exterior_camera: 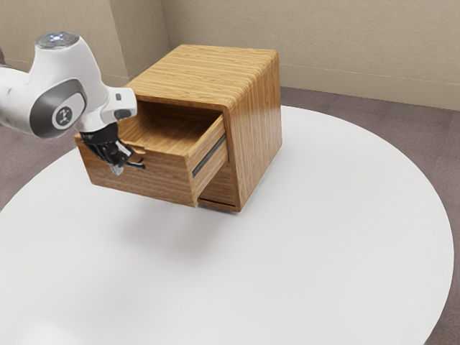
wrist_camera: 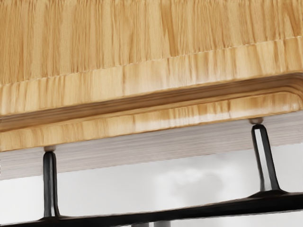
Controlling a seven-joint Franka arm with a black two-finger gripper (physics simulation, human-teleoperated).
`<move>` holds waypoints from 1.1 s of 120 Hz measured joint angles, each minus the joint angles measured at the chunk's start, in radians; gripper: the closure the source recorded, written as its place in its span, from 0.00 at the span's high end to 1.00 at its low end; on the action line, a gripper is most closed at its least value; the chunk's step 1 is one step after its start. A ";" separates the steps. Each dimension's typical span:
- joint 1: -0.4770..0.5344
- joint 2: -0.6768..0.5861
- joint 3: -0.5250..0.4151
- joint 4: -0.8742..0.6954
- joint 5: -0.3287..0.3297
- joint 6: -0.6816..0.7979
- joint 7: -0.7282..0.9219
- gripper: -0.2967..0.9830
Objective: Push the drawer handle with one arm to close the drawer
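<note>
My jaws [exterior_camera: 117, 167] are at the front of the drawer, angled down close by the handle [wrist_camera: 227, 207]. From this feed I cannot tell whether they stand wide or narrow, nor whether they touch the bar, so I would count on no grip. The handle is a dark bar on two short posts, fixed to the outer face of the drawer [exterior_camera: 162, 177]. That drawer is the upper one, pulled well out of the wooden cabinet [exterior_camera: 256, 133], with its inside in plain sight and the dark runner [exterior_camera: 209, 155] bare along its side. The cabinet sits on the round white surface [exterior_camera: 309, 251].

The step in hand, as I judge it, is to settle against the handle and begin the push; the closing itself is all to do. I'd make contact gently near the middle of the bar, between the posts, then drive straight back along the runner, level and slow. Pushing off to one end could skew the drawer and bind it; pressing down could let my jaws slip beneath the bar. I'd ease off as the front nears the cabinet, then press until it seats flush.
</note>
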 joint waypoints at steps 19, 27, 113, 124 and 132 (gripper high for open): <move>0.003 0.118 0.007 0.119 0.000 0.017 0.025 0.15; 0.003 0.170 0.018 0.169 0.002 0.022 0.035 0.15; -0.036 0.486 0.046 0.540 0.007 0.030 0.140 0.16; -0.037 0.509 0.046 0.567 0.007 0.030 0.152 0.15; -0.038 0.514 0.046 0.573 0.006 0.030 0.161 0.15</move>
